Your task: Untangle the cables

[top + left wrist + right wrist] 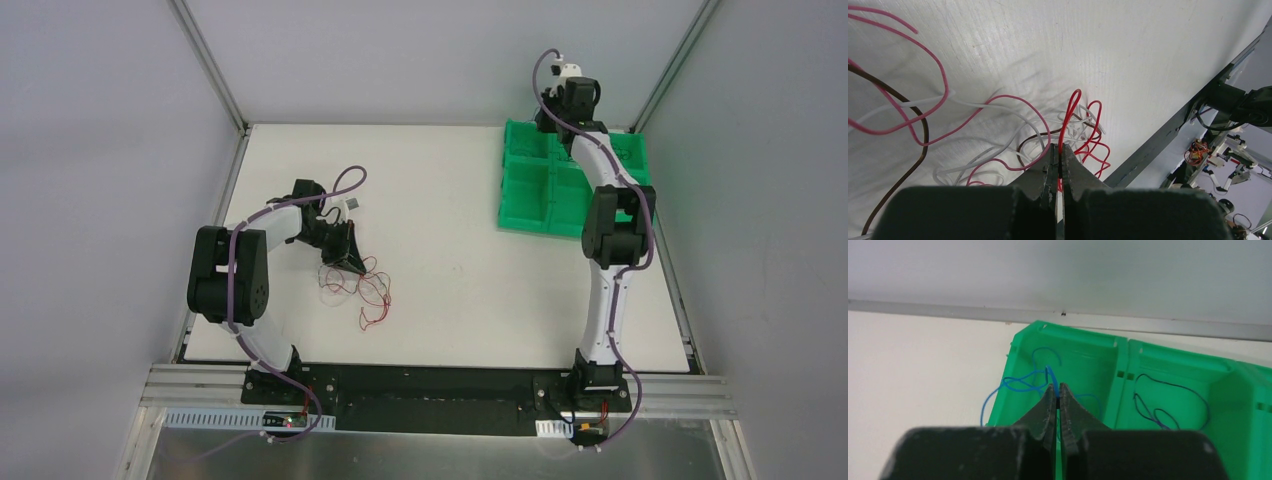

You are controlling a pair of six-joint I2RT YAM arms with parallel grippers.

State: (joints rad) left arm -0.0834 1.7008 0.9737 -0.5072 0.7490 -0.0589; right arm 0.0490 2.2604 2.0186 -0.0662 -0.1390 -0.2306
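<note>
A loose tangle of thin cables [362,292], red, pink, whitish and brown, lies on the white table in front of the left arm. My left gripper [1060,148] sits at the tangle's edge, shut on a bright red cable [1071,107] that rises in a loop from between the tips. Pink [923,116], whitish [979,159] and brown [924,146] strands spread to the left of it. My right gripper [1057,388] hangs over a green bin compartment, shut on a light blue cable [1018,382] that trails over the bin's left wall.
Green bins [525,195] stand at the back right of the table; the right arm [600,180] reaches over them. A dark blue cable [1168,407] lies in the neighbouring compartment. The table's metal edge rail [1168,135] runs close to the tangle.
</note>
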